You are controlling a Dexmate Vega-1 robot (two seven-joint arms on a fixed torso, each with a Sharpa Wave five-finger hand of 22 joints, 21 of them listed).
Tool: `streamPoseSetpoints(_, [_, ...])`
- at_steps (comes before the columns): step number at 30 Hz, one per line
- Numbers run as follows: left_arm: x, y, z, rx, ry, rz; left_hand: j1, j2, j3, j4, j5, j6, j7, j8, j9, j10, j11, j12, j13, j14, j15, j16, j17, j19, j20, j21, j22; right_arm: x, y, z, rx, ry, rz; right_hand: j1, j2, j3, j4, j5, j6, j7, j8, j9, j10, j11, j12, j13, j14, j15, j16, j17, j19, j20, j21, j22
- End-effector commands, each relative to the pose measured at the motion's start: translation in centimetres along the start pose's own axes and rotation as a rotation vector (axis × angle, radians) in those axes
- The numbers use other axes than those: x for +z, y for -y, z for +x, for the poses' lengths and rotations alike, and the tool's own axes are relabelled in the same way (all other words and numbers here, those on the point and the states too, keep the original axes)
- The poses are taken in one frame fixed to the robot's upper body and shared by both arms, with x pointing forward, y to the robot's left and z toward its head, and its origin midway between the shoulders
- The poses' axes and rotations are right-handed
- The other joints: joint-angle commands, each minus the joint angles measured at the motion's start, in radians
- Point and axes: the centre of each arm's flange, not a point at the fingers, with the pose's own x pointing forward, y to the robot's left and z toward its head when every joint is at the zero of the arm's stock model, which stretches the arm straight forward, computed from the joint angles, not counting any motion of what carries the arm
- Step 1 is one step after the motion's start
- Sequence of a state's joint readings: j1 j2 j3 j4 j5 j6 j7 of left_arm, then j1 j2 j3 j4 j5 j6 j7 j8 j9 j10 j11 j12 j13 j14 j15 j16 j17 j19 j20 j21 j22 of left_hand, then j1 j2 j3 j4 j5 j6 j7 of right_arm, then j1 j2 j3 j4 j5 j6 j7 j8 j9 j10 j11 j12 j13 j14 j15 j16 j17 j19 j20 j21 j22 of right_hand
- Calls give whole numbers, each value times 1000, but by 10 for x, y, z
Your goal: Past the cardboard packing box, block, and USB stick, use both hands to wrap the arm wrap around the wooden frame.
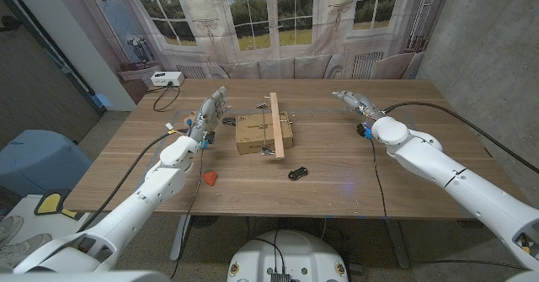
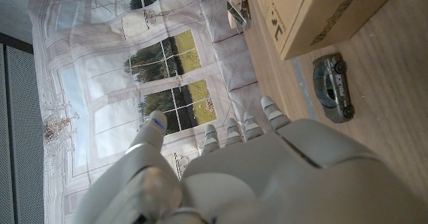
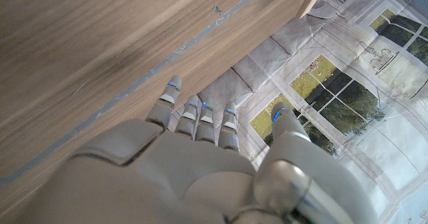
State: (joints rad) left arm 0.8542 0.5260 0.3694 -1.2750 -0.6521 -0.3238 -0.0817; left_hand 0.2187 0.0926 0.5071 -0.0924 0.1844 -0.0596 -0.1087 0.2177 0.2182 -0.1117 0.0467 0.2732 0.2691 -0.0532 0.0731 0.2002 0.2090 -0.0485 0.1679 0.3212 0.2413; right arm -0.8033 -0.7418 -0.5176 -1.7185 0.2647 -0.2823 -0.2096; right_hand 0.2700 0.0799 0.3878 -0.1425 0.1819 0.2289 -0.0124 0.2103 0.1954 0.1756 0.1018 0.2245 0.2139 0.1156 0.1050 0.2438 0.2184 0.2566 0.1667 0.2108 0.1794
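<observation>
Two hands, both holding nothing, and that looks to me like the setup stage. The left hand (image 1: 210, 114) hangs over the worktop (image 1: 337, 164) just left of the cardboard packing box (image 1: 264, 133), fingers loosely spread and reaching up and away. The right hand (image 1: 352, 102) sits well off to the other side, fingers extended and a bit apart, nothing in it either; the right wrist view shows the same, just fingers over bare wood.

The wooden frame (image 1: 275, 126) is a pale slat lying across the box, running front to back, so it's kind of propped up by the box, which should leave room to get something around it. I honestly can't pick out the arm wrap for sure. There's some small metal-looking stuff at the frame's far end, but it's too small to call.

Closer to the robot there's an orange block (image 1: 210, 178) and a small dark thing (image 1: 297, 173) that could be the USB stick, while the left wrist view shows something else, a toy car just left of the box.

My guess is the hands flank the box so each can take a side.
</observation>
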Motion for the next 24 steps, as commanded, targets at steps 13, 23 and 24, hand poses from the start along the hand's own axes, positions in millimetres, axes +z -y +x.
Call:
streamPoseSetpoints(13, [-2,-14,-3,-11,5,-11,-11,6,1,2,-3,10,1,-6,-7,0,3,-7,-1,-4,-4,3,-3,2,11,4,0,40,-29,0,20,-28,-239,27,16,16,-7,13,12,-2,1,2,22,-1,2,0,16,-11,2,0,5,-5,0,3])
streamPoseSetpoints(23, [-5,-19,1,-23,7,-18,-13,6,1,2,-5,11,1,-8,-10,3,5,-8,-2,-4,-3,3,-5,4,11,5,-1,56,-43,-6,-1,-49,-352,41,22,23,-13,16,15,-5,1,2,16,-9,-2,0,18,-25,1,-2,8,-7,1,3])
streamPoseSetpoints(24, [-5,-19,1,-26,7,-14,-13,6,1,2,-5,11,1,-8,-11,2,6,-8,-2,-4,-3,3,-5,4,10,5,-1,57,-44,-7,0,-48,-358,43,22,24,-14,17,15,-6,1,2,17,-11,-2,0,22,-26,2,-2,10,-7,2,3])
